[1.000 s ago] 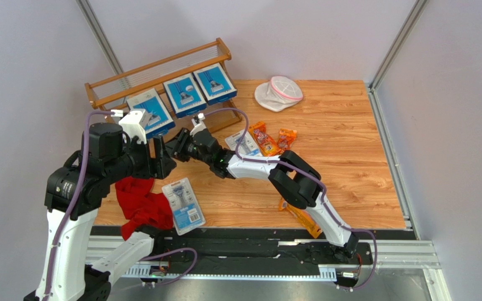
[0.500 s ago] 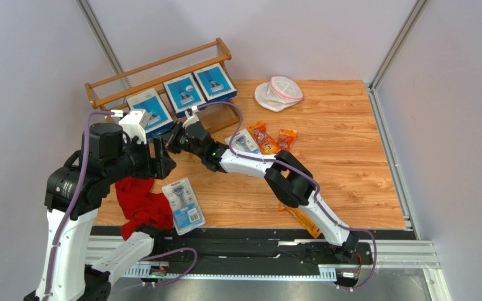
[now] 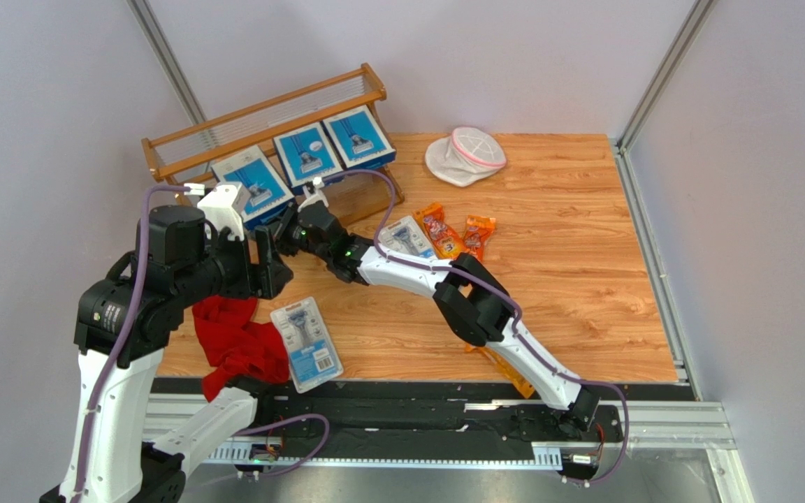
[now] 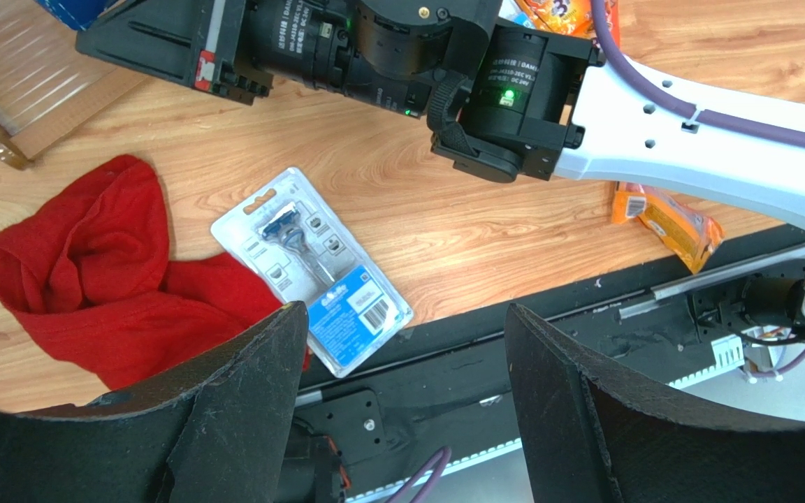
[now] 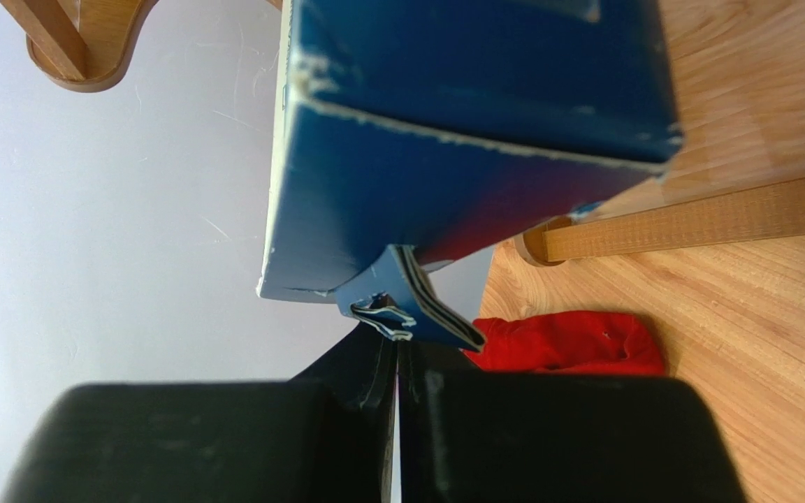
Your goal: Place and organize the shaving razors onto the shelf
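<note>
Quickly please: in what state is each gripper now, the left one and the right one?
The left gripper is open, holding nothing.
The right gripper is closed, pressing against the hang tab of the blue razor box.

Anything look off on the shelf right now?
Yes. The leftmost blue box juts forward on the shelf, out of line with the other two blue boxes. In the right wrist view its hang tab is crumpled against the shut right end effector, and its edges look scuffed.
</note>
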